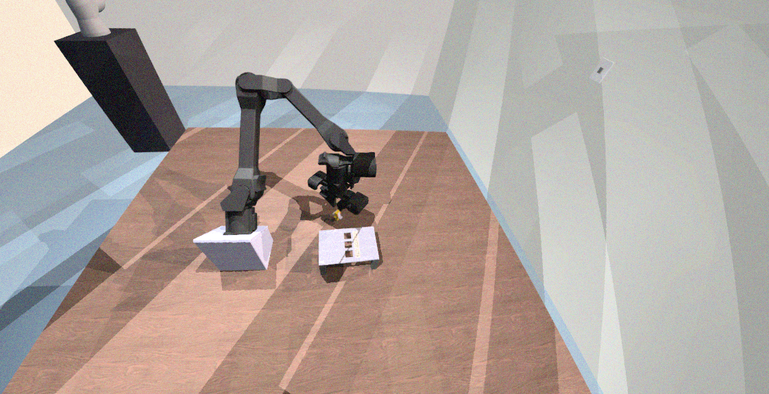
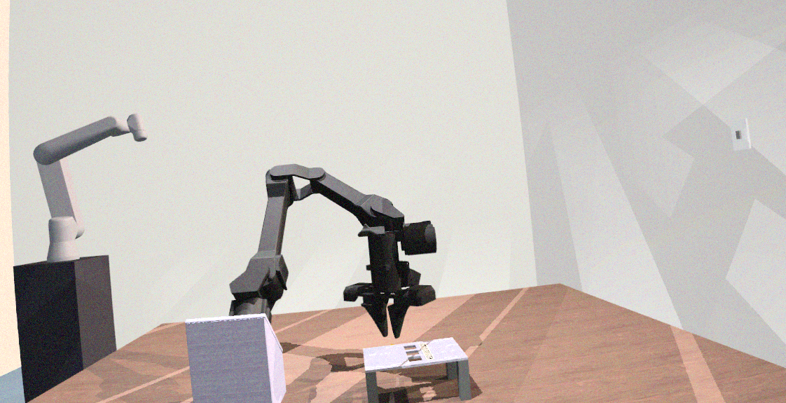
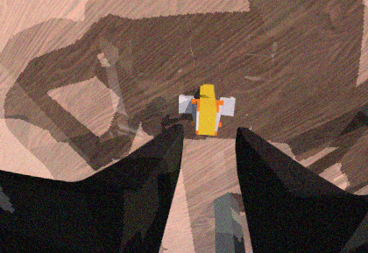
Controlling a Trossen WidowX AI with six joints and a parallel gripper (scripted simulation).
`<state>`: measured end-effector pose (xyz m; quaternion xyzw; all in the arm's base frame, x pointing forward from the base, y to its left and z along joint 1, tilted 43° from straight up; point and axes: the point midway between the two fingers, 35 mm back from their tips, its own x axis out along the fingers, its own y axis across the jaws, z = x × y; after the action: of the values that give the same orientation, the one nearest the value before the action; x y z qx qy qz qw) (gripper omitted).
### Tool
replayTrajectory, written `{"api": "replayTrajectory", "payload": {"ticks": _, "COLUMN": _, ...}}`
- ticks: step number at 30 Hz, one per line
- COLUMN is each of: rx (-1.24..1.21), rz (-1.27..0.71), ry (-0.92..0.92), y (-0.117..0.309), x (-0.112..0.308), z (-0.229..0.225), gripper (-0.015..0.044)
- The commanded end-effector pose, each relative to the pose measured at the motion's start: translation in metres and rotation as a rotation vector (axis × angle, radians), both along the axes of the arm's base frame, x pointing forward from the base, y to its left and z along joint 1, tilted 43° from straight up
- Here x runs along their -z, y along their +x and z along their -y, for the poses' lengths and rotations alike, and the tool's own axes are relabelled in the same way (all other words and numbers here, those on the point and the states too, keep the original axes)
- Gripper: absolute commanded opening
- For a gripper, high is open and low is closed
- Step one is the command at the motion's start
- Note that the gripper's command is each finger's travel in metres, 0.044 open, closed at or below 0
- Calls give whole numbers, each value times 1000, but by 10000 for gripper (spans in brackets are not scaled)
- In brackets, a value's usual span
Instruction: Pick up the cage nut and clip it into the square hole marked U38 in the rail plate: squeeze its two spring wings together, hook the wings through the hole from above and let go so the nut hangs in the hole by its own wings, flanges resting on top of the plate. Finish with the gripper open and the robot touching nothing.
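Observation:
The cage nut is a small yellow piece with orange bits and a pale tab on each side. It sits on the wooden table behind the rail plate; in the exterior view it is almost wholly hidden. My gripper points down above the nut, fingers partly open with a narrow gap and nothing held. In the wrist view the nut shows beyond the fingertips, roughly in line with the gap. The white plate stands on grey legs with a row of three square holes; their labels are unreadable.
The arm's base stands on a white block left of the plate. A grey plate leg shows between the fingers at the bottom of the wrist view. Another arm stands on a black pedestal at the far left.

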<state>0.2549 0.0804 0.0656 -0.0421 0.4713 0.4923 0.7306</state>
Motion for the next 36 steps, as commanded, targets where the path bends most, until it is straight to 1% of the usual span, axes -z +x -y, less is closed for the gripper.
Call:
{"api": "replayTrajectory", "payload": {"ticks": 1, "rx": 3, "rz": -5, "ry": 4, "y": -1, "x": 4, "z": -3, "gripper": 120}}
{"api": "replayTrajectory", "payload": {"ticks": 13, "rx": 3, "rz": -5, "ry": 6, "y": 0, "x": 16, "z": -16, "gripper": 120}}
{"api": "replayTrajectory", "payload": {"ticks": 36, "rx": 3, "rz": -5, "ry": 6, "y": 0, "x": 19, "z": -18, "gripper": 120}}
